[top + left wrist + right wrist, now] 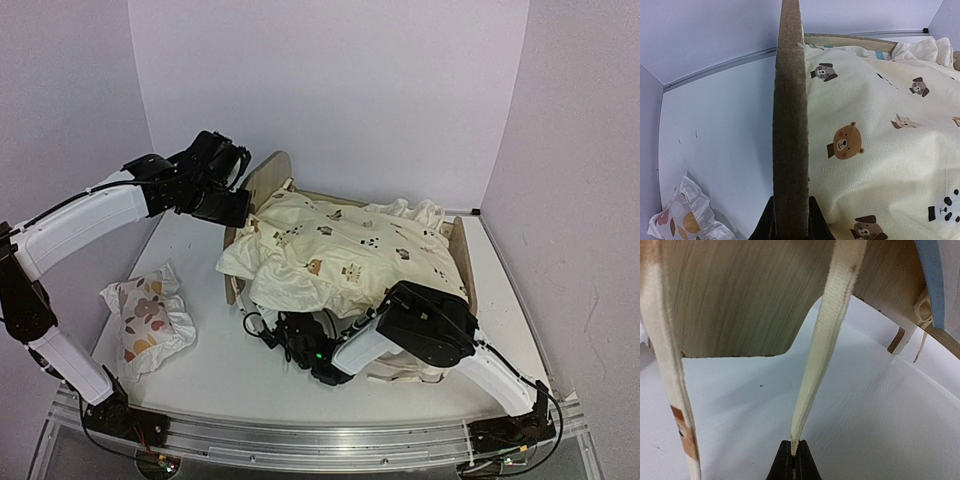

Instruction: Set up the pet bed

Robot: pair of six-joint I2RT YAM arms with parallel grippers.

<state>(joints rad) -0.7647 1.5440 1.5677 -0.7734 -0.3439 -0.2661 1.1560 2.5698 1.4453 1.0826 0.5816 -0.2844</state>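
- Pinching the headboard [790,125] of the pet bed [268,178] with my left pincer [791,225]; narrow grip, one finger on each face of the board, wood edge running straight up the left wrist view.
- Pet bed sits mid-worktop [200,375] toward the back wall, headboard on the left, low footboard [460,250] on the right.
- Cream animal-print blanket [340,250] heaped over the bed, rumpled, spilling over the near side; bears and dogs printed on it.
- My right pincer [793,460] is low at the bed's near-left corner, clamped shut on the end of a cream tie [820,350].
- The tie hangs down from above into the fingertips, thin and flat, just in front of a wood panel [740,290] of the bed.
- Second cream strap [670,390] hangs at the left edge of that view, loose, not gripped.
- Blue edge of the base [930,280] shows top right in the right wrist view.
- Small white pillow [150,320] with orange-brown prints lies on the worktop, left of the bed, well apart from both pincers.
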